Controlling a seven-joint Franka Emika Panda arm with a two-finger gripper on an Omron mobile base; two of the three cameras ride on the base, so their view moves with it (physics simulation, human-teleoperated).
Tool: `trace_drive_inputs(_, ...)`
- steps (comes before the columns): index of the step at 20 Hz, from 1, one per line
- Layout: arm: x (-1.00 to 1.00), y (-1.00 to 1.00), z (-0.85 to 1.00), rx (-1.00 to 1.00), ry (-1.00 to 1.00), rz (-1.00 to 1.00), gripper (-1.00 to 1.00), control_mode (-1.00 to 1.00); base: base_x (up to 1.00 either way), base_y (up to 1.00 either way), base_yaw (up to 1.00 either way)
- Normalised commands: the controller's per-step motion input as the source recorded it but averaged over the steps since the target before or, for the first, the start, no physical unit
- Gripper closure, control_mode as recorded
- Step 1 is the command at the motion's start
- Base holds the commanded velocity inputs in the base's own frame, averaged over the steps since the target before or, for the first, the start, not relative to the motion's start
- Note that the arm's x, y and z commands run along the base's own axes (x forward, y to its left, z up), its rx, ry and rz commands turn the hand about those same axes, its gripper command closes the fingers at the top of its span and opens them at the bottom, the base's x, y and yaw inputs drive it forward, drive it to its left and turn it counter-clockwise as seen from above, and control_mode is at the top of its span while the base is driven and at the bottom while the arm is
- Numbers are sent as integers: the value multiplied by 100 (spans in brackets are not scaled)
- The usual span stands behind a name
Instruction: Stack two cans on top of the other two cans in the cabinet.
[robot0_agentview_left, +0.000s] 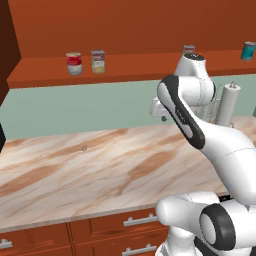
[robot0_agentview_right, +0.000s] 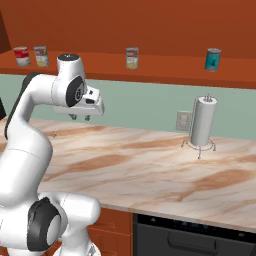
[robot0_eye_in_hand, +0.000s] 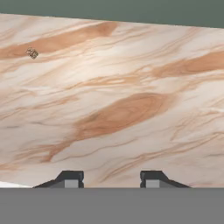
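On the cabinet (robot0_agentview_left: 130, 66) ledge stand a red-and-white can (robot0_agentview_left: 74, 63) and, right beside it, a yellow-and-green can (robot0_agentview_left: 98, 61). A second yellow-and-green can (robot0_agentview_right: 132, 58) stands mid-shelf, half hidden behind my arm in the left base view. The teal can (robot0_agentview_right: 213, 59) is far to the right. My gripper (robot0_agentview_right: 80, 118) hangs below the shelf, well away from every can, pointing down at the marble counter (robot0_eye_in_hand: 122, 109). Its fingertips (robot0_eye_in_hand: 70, 178) stand wide apart, open, with nothing between them.
A paper towel roll on a wire stand (robot0_agentview_right: 202, 122) sits at the counter's right, near a wall outlet (robot0_agentview_right: 183, 120). A tiny brown speck (robot0_eye_in_hand: 31, 53) lies on the counter. Drawers with silver handles (robot0_agentview_left: 140, 220) run under the front edge.
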Motion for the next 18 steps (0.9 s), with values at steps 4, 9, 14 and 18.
trace_drive_inputs(4,-14,0,-1,0,-1,0,-100,-100,0,0,0)
trace_drive_inputs(9,-38,0,-2,4,-35,7,-100,-100,0,0,0)
trace_drive_inputs(14,-24,21,21,8,-50,-4,-100,-100,0,0,0)
trace_drive_inputs(18,-8,44,38,1,-36,-12,-100,-100,0,0,0)
